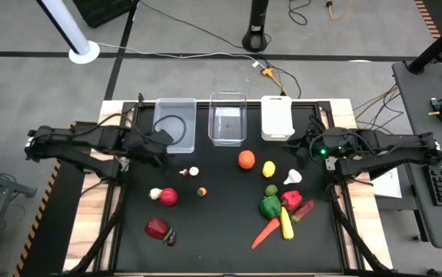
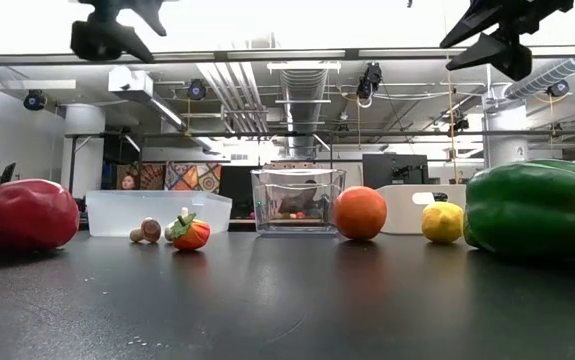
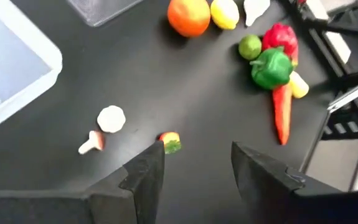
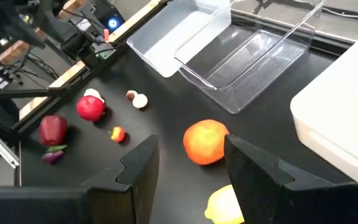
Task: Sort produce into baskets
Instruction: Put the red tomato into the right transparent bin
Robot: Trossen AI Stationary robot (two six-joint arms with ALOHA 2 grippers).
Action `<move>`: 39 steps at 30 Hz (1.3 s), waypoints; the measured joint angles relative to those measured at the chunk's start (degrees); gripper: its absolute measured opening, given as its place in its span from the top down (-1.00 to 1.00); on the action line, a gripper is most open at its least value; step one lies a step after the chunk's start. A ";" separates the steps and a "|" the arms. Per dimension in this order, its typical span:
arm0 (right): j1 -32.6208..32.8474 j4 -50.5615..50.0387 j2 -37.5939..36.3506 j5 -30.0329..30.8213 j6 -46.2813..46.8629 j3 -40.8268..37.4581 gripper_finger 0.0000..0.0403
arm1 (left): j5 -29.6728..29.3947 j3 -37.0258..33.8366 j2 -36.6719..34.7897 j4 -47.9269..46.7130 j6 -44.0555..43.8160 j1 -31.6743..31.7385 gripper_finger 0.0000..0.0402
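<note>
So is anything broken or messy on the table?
Nothing looks broken or spilled. All the toy produce lies loose on the black table, none sorted yet. The three baskets stand in a tidy row at the back: frosted one, clear one, white one. Both hands, left hand and right hand, are open and empty.

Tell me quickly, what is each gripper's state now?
Left gripper: open, holding nothing.
Right gripper: open, holding nothing.
</note>
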 joint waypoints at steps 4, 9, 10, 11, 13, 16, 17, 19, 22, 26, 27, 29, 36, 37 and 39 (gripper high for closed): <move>0.00 0.39 0.00 0.02 1.60 0.00 0.15 | 1.42 2.14 4.22 -0.08 4.06 0.00 0.16; 0.00 0.42 0.00 0.00 4.26 0.00 0.15 | 5.60 3.20 8.33 -1.56 6.38 0.00 0.16; 0.00 0.44 0.00 0.00 4.51 0.00 0.15 | 7.04 3.20 9.07 -2.23 6.77 -0.02 0.16; 0.00 0.44 0.00 0.00 4.54 0.00 0.15 | 8.52 3.18 9.77 -2.90 7.04 -0.07 0.16; 0.00 0.42 0.00 0.00 4.92 0.00 0.15 | 10.83 2.98 11.24 -4.83 7.24 -0.39 0.16; 0.00 0.42 0.00 0.02 5.01 0.00 0.15 | 12.99 2.87 13.73 -8.44 7.24 -1.21 0.16; 0.00 0.44 0.00 0.02 4.97 0.00 0.15 | 13.13 2.93 14.57 -9.79 7.24 -1.49 0.15; 0.02 0.42 0.00 0.02 4.95 0.00 0.15 | 13.17 3.22 16.27 -12.00 7.24 -1.95 0.12; 0.00 0.43 0.04 0.05 4.66 0.00 0.14 | 14.69 3.41 18.61 -14.61 7.24 -2.29 0.00; 0.01 0.44 0.83 0.08 4.60 0.00 0.06 | 15.36 3.33 22.01 -16.64 7.29 -3.95 -0.25; 0.01 0.46 1.18 0.11 4.59 0.00 0.04 | 15.35 3.31 22.84 -17.03 7.29 -4.53 -0.32; 0.01 0.43 1.87 0.11 4.55 0.00 -0.01 | 15.07 3.28 24.76 -16.95 7.49 -5.62 -0.43; 0.01 0.44 5.22 -0.04 5.28 0.00 -0.14 | 12.94 3.22 29.69 -17.60 7.21 -7.73 -0.54; 0.00 0.42 5.60 -0.08 5.81 0.00 -0.16 | 12.95 3.22 30.17 -17.84 7.06 -7.79 -0.54; 0.02 0.42 6.15 -0.23 6.31 0.00 -0.20 | 12.90 3.08 31.09 -18.24 6.86 -7.78 -0.54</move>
